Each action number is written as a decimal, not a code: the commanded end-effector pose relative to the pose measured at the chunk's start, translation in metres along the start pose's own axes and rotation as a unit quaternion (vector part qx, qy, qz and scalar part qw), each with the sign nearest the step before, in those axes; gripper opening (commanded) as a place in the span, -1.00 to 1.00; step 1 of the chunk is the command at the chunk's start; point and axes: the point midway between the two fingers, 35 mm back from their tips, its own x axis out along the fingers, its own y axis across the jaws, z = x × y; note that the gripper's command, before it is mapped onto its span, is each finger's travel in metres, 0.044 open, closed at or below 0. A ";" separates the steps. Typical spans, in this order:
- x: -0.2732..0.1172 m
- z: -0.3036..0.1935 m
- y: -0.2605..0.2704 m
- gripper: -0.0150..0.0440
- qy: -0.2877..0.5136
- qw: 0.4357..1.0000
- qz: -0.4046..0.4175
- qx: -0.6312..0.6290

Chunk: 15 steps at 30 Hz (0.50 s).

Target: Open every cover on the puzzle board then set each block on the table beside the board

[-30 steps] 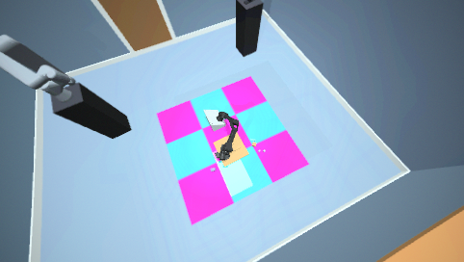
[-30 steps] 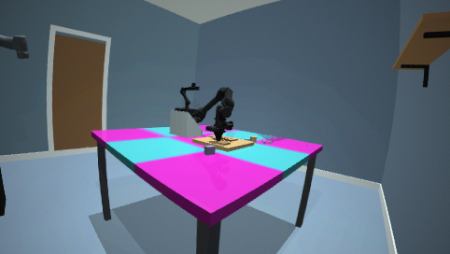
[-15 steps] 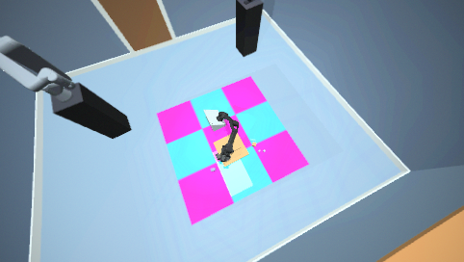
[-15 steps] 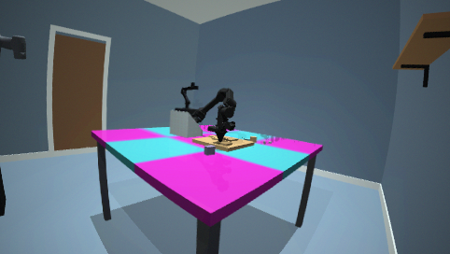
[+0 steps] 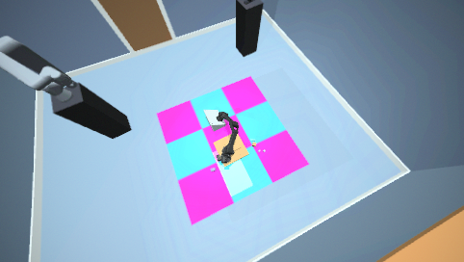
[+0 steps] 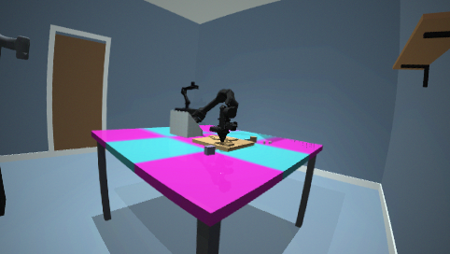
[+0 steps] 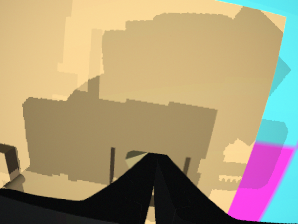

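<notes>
A WidowX gripper (image 5: 224, 158) (image 6: 222, 140) (image 7: 156, 157), fingertips together and empty, reaches down to the wooden puzzle board (image 5: 243, 153) (image 6: 228, 148) (image 7: 165, 55) on the checkered table; gentle pushes along a cover's path would best avoid jamming.

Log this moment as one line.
gripper: shut, nothing held | position: low over puzzle board | grey block: on table, clear of board | covers: cannot tell

Robotics-lab-like room: 1 black arm (image 5: 234, 126) (image 6: 227, 95) on checkered table (image 5: 194, 212) (image 6: 210, 182); brown door (image 5: 146, 24) (image 6: 78, 93), blue-grey walls (image 5: 385, 72) (image 6: 303, 84).
</notes>
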 end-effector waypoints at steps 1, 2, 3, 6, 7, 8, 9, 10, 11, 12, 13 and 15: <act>0.002 0.004 0.001 -0.49 0.000 1.000 0.003 0.003; 0.002 0.005 0.001 -0.49 0.000 1.000 0.003 0.003; 0.002 0.006 0.001 -0.49 0.000 1.000 0.003 0.003; 0.002 0.009 0.001 -0.49 0.000 1.000 0.003 0.003; 0.002 0.010 0.001 -0.49 0.000 1.000 0.003 0.003; 0.002 0.011 0.001 -0.49 0.000 1.000 0.003 0.003; 0.002 0.012 0.002 -0.49 0.000 1.000 0.003 0.003; 0.002 0.013 0.002 -0.49 0.000 1.000 0.003 0.003; 0.002 0.014 0.002 -0.49 0.000 1.000 0.003 0.003; 0.003 0.015 0.002 -0.49 0.000 1.000 0.003 0.003; 0.003 0.016 0.002 -0.49 0.000 1.000 0.003 0.003; 0.003 0.017 0.002 -0.49 0.000 1.000 0.003 0.003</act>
